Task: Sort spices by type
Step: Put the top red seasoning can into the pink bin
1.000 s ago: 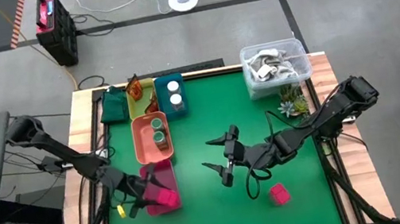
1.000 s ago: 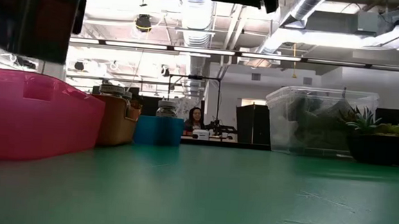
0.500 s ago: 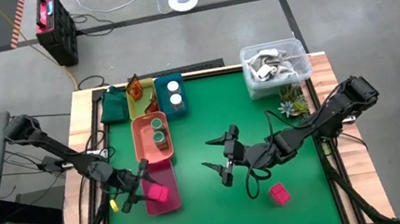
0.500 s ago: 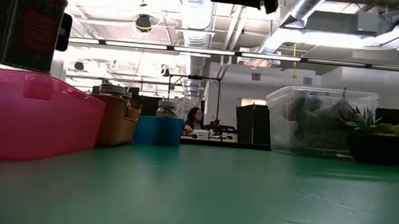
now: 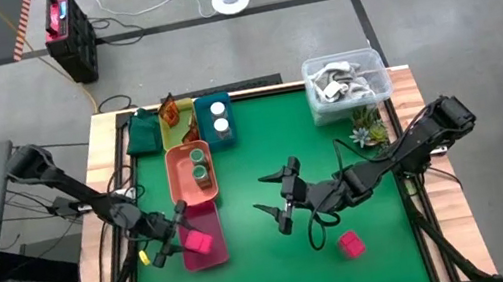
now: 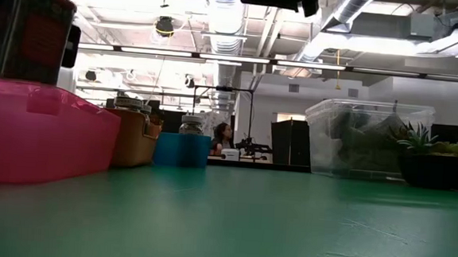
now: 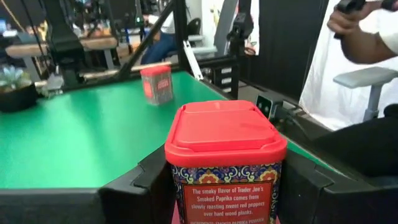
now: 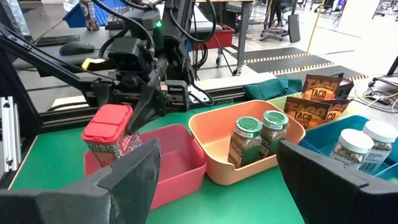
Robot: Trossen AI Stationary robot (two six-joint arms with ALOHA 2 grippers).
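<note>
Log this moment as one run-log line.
left gripper: shut on paprika tin, above pink tray | right gripper: open, waiting mid-table | second paprika tin: loose on mat | status: placing

You cannot read the lower label of the paprika tin (image 7: 225, 158), cut off at the edge, nor identify the clear tub's (image 5: 366, 62) grey-white contents.

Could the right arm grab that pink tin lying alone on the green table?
Probably yes. The right gripper is open and empty, and the loose pink tin lies close by with bare mat around it and nothing between them.
</note>
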